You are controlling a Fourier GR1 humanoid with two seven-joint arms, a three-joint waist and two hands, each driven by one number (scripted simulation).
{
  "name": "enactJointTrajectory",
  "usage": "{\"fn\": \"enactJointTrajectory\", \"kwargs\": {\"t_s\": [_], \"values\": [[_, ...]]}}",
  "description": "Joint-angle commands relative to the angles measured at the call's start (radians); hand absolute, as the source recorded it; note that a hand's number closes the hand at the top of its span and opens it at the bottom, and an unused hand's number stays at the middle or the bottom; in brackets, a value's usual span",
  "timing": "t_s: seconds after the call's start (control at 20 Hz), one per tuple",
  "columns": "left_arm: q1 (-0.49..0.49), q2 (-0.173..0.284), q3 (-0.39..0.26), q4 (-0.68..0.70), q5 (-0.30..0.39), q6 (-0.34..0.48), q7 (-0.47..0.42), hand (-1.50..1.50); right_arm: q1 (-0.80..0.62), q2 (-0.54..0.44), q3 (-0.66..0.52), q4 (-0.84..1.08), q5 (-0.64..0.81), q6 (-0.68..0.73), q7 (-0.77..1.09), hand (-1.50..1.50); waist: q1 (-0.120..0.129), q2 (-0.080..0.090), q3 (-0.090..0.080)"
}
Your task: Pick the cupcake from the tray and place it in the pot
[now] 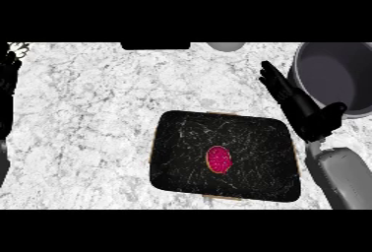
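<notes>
White, grey-veined marble makes up the worktop (94, 123). On it lies a black, rounded-square tray (189, 167) streaked with pale scratches, and the cupcake (219, 159), a small oval of glossy pink icing, sits near its middle. A round grey pot (349, 106) with a smooth dark interior stands at the far right. The right hand (301, 106) hovers between tray and pot, fingers straight and empty, touching neither. The left hand (9, 69) rests open at the left edge.
</notes>
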State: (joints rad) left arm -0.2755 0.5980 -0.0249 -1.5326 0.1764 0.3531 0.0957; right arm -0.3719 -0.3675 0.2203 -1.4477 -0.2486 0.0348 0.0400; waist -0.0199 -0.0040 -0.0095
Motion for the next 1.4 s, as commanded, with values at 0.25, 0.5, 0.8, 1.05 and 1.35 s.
{"fn": "enactJointTrajectory", "kwargs": {"t_s": [0.25, 0.5, 0.8, 1.05, 1.35], "values": [[0.151, -0.193, -0.065, -0.019, 0.056, 0.023, -0.083, 0.00, 0.060, -0.087, -0.178, -0.390, 0.217, -0.266, -0.328, 1.50, -0.119, -0.062, 0.005], [0.229, -0.263, -0.093, -0.074, 0.087, 0.019, -0.126, 0.00, 0.373, -0.005, -0.244, -0.349, 0.423, -0.609, -0.310, -1.50, -0.099, -0.032, 0.009], [0.298, -0.320, -0.162, -0.084, 0.050, 0.020, -0.206, 0.00, 0.664, 0.160, 0.025, -0.642, 0.627, -0.747, -0.503, -1.50, -0.058, -0.022, 0.007], [0.303, -0.340, -0.190, -0.073, 0.054, -0.012, -0.232, 0.00, 0.940, 0.197, 0.219, -0.638, 0.931, -0.818, -0.399, -1.50, -0.028, -0.005, 0.003], [0.267, -0.357, -0.226, -0.086, 0.014, 0.011, -0.218, 0.00, 1.122, 0.191, 0.256, -0.593, 1.207, -0.679, -0.154, -1.50, -0.003, 0.012, 0.001]]}}
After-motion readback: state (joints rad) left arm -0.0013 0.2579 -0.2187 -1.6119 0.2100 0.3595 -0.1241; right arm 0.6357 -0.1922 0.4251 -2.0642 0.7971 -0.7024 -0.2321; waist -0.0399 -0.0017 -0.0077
